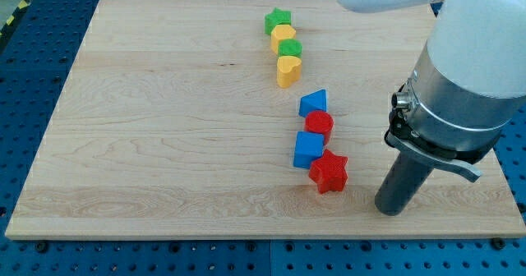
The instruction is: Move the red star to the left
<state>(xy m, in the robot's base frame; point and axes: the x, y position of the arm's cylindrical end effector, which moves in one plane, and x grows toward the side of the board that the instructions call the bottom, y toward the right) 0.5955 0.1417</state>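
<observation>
The red star (329, 172) lies on the wooden board (164, 144) toward the view's lower right. It touches a blue cube (308, 149) at its upper left. My tip (394, 210) rests on the board to the right of the red star and slightly lower, with a clear gap between them.
A red cylinder (319, 126) and a blue triangle (313, 103) sit just above the blue cube. Farther up, a chain runs from a green star (278, 20) through a yellow hexagon (283, 38) and a green block (290, 49) to a yellow heart (288, 71).
</observation>
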